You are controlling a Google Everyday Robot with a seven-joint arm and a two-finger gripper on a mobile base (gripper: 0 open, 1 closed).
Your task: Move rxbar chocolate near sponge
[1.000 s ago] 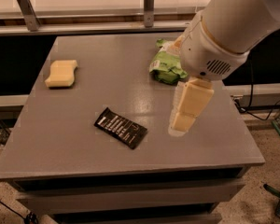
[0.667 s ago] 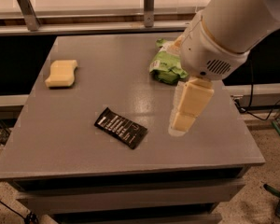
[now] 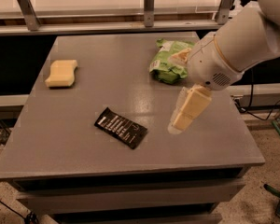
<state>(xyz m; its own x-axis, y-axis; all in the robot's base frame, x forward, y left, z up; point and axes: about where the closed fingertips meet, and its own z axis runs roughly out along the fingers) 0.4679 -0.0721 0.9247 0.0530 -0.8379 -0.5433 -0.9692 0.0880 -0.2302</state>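
One rxbar chocolate (image 3: 121, 127), one sponge (image 3: 61, 73) and one green snack bag (image 3: 170, 62) are counted on the worktop (image 3: 84, 157). The bar is laid flat at front centre, its long axis set diagonally, far-left to near-right. The pincer (image 3: 177, 125) is seen near its right end, apart; whether it is open or closed cannot be told.

Arm (image 3: 245, 38) runs out of frame at top right, upper part unseen. It covers the right side of the green bag (image 3: 165, 62) near the back right corner of the bench (image 3: 84, 157). Gripper (image 3: 179, 123) hangs toward the right edge, seemingly well clear of the top; hard to judge. White print on the black bar (image 3: 121, 127), front centre, too small to read. Bench base cut by bottom edge.
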